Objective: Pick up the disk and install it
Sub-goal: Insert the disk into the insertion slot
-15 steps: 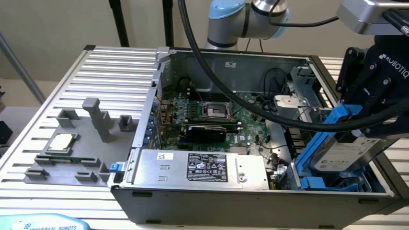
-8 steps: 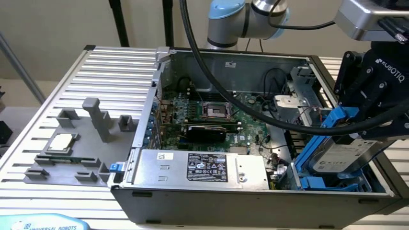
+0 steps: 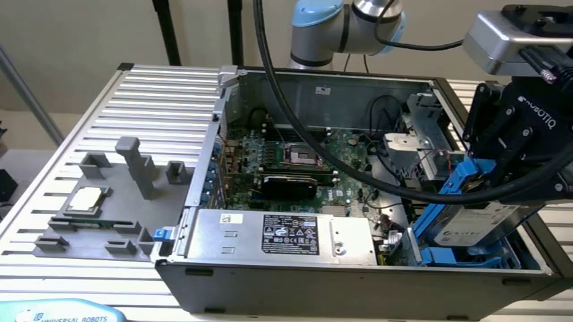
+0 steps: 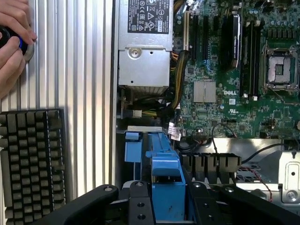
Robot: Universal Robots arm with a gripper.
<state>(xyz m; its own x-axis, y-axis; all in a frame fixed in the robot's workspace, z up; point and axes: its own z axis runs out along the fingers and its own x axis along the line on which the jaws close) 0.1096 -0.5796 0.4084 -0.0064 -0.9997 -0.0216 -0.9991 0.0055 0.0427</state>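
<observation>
Exterior view: the gripper (image 3: 494, 182) hangs over the near corner of the open computer case (image 3: 358, 285) on the exterior view's right. Its fingers are half-closed and clamped on the disk (image 3: 482, 225), which hangs tilted, label end lowest, just above the blue drive bay (image 3: 445, 255). In the wrist view the disk's blue carrier (image 4: 166, 180) sits squarely between the black fingers (image 4: 140, 201), so the hold is on the plastic frame, not on the metal face. I judge the disk dense and stiff for its size. Its bare metal would be slippery, and a knock could harm it. The blue rails look slightly springy and give the better purchase, but they could flex or twist if the drive meets the bay askew. Room is tight: the case wall is just beside it on the exterior view's right, a thick black cable (image 3: 296, 127) sweeps across the motherboard (image 3: 304, 161) close to the gripper, and the silver power supply (image 3: 286, 235) lies near on the exterior view's left. The case stands on a slatted metal table (image 3: 161, 94), and a person's hand (image 4: 11, 44) rests on the slats.
</observation>
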